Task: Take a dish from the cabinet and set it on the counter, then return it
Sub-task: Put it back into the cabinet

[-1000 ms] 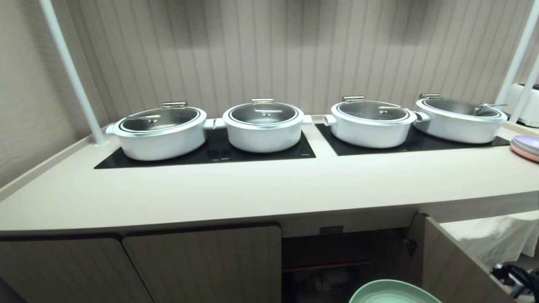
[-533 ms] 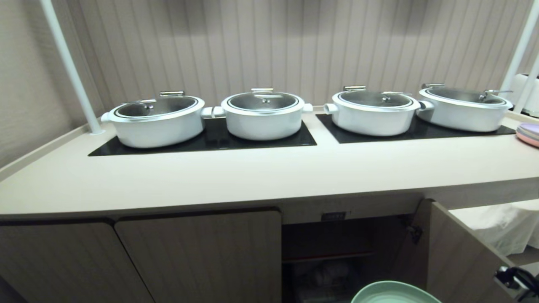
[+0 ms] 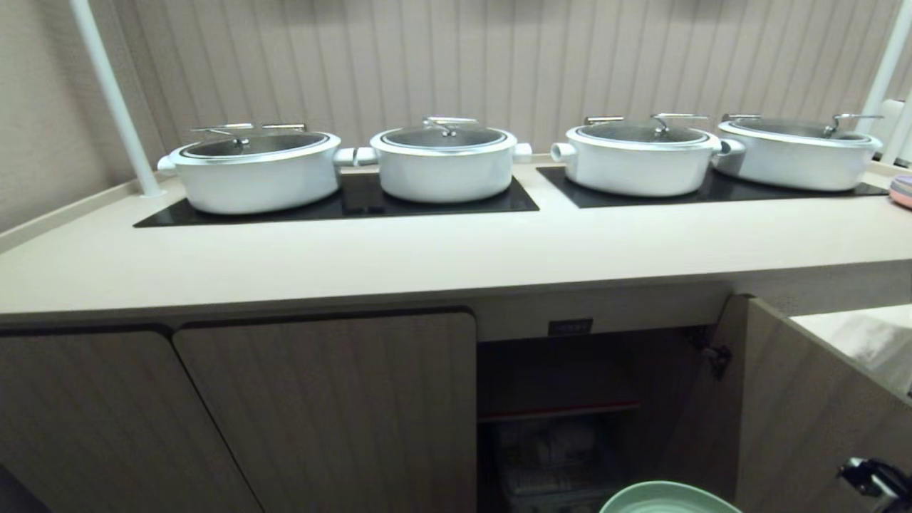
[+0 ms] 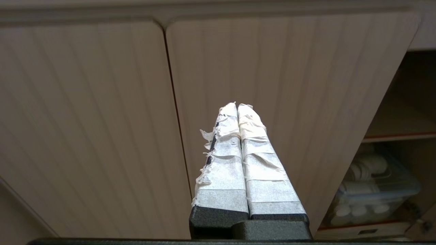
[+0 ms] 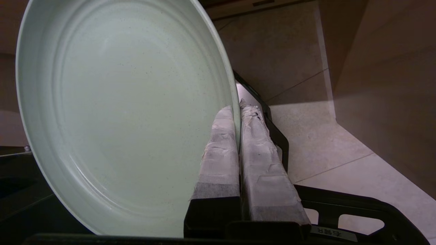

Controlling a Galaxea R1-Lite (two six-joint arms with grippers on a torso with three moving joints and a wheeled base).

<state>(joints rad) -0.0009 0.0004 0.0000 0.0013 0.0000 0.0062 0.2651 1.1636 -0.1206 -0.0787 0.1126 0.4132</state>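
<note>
Mint-green plate (image 5: 126, 112) rim pinched between closed right gripper (image 5: 238, 109) jaws, return step; next, onto cabinet shelf (image 3: 556, 411) ahead. Left gripper (image 4: 237, 106) shut, empty.

Soft, even light overhead on the table (image 3: 427, 256), with glints on the pot lids (image 3: 443, 134). The open cabinet (image 3: 570, 427) sinks into deep shadow, its contents murky. Straight edges bow near the head view's borders. The dish (image 5: 119, 109) shows mild sheen, close and slightly soft.
</note>
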